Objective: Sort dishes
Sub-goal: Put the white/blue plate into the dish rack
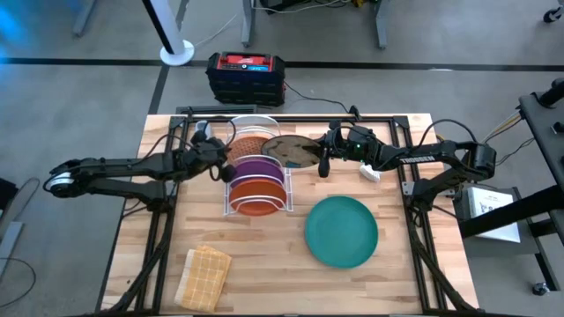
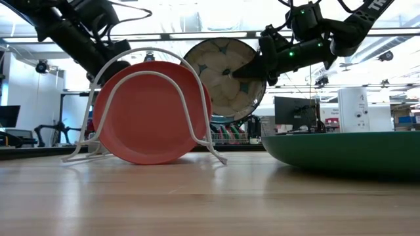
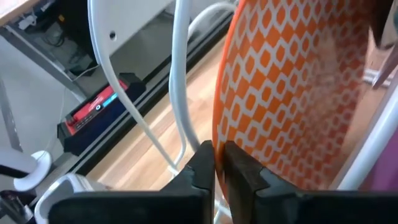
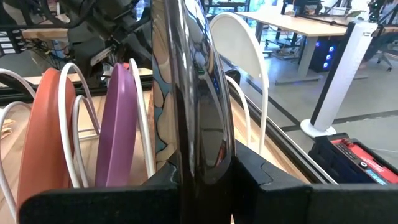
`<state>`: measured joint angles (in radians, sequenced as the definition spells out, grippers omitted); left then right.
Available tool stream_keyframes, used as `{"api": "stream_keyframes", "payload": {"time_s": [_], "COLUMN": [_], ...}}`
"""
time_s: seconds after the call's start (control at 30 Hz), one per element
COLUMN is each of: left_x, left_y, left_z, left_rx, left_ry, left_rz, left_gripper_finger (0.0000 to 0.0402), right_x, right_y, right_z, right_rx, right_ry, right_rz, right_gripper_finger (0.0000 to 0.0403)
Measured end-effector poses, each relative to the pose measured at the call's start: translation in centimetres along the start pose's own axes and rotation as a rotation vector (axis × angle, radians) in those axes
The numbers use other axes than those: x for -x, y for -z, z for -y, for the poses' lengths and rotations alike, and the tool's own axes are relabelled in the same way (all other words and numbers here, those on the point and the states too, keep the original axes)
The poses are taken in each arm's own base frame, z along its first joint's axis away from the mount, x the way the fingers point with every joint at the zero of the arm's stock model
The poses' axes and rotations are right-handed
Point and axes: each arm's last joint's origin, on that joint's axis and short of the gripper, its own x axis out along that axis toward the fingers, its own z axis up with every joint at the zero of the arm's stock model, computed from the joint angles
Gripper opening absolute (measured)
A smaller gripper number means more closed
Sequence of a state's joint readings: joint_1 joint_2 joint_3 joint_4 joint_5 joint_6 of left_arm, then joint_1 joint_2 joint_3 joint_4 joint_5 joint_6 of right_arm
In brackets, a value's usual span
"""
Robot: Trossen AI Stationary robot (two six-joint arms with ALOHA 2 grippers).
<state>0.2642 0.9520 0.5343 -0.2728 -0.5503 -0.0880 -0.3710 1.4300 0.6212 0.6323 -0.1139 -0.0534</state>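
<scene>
A white wire rack (image 1: 226, 199) stands mid-table. On edge in it, from near to far, are a plain orange plate (image 1: 257, 204), a purple plate (image 1: 258, 169), an orange-patterned plate (image 1: 249, 145) and a white plate (image 1: 256, 123). My left gripper (image 1: 226, 163) is shut on the patterned plate at the rack's left side. My right gripper (image 1: 322, 161) is shut on a glass plate with a dark pattern (image 1: 291, 151), just right of the rack's far part. A larger teal plate (image 1: 341, 231) lies flat on the table to the right. My left gripper pinches the patterned plate's rim (image 3: 219, 134) between its two fingers (image 3: 200, 167), coming slanted down from the table's left. The plate stands on edge between the rack's wires; its lower edge is out of view. My right gripper pinches the glass plate's rim (image 4: 198, 146) between its two fingers (image 4: 261, 177), one on each face, coming from the table's right. The plate stands on edge, slightly tilted. In the low view (image 2: 223, 78) it is held up off the table beside the rack.
A tan woven cloth (image 1: 204, 277) lies at the near left. A white box (image 1: 368, 172) lies under the right arm. A red and black case (image 1: 246, 75) sits on the floor beyond the far edge. Bare wood lies near the front edge.
</scene>
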Motion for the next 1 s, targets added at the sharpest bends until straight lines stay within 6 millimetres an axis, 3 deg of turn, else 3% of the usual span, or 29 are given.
{"api": "stream_keyframes", "payload": {"time_s": [0.6,0.83,1.0], "left_x": [0.0,0.0,0.0], "left_y": [-0.8,-0.9,-0.9], "left_z": [0.0,0.0,0.0], "left_rx": [0.017,0.022,0.022], "left_ry": [0.0,0.0,-0.001], "left_rz": [0.077,0.08,0.08], "left_gripper_finger": [0.0011,0.0011,0.001], "right_x": [0.0,-1.2,-2.3], "right_y": [0.0,1.7,1.5], "right_z": [0.0,0.0,0.0], "right_rx": [0.0,0.033,0.037], "right_ry": [-0.002,-0.02,-0.028], "right_rz": [-0.001,-0.043,-0.043], "right_gripper_finger": [0.0044,0.0044,0.0044]}}
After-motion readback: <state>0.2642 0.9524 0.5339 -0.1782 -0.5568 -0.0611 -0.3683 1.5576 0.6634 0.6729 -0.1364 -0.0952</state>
